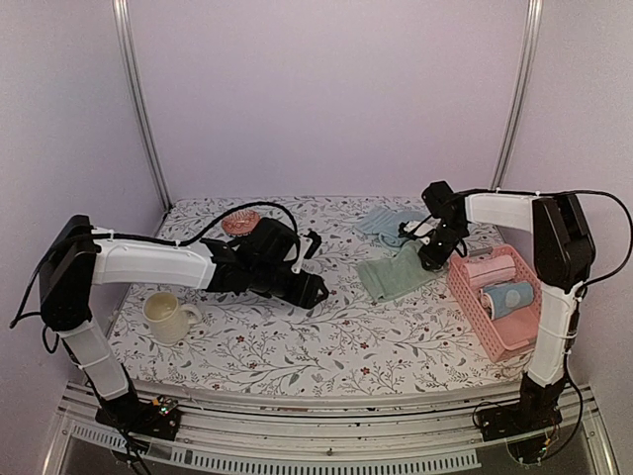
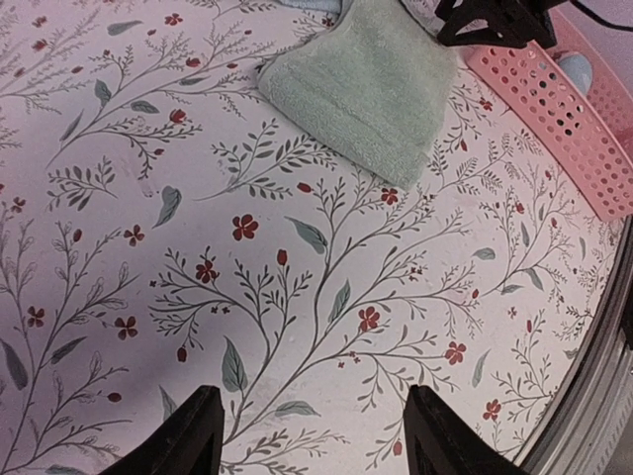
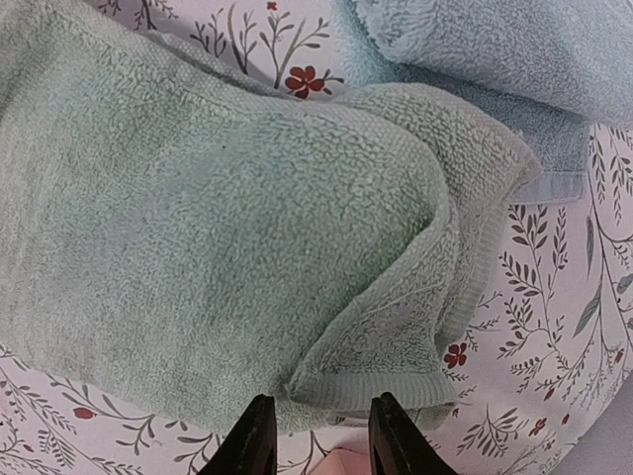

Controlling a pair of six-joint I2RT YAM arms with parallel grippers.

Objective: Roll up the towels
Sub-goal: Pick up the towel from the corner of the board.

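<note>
Right tool (image 3: 318,435), parted, hangs over the fluffy, half-folded sage towel (image 3: 218,228); left tool (image 2: 315,421) partly open.

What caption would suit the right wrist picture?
Right tool open at the edge of a sage green towel, light blue towel beside it.
</note>
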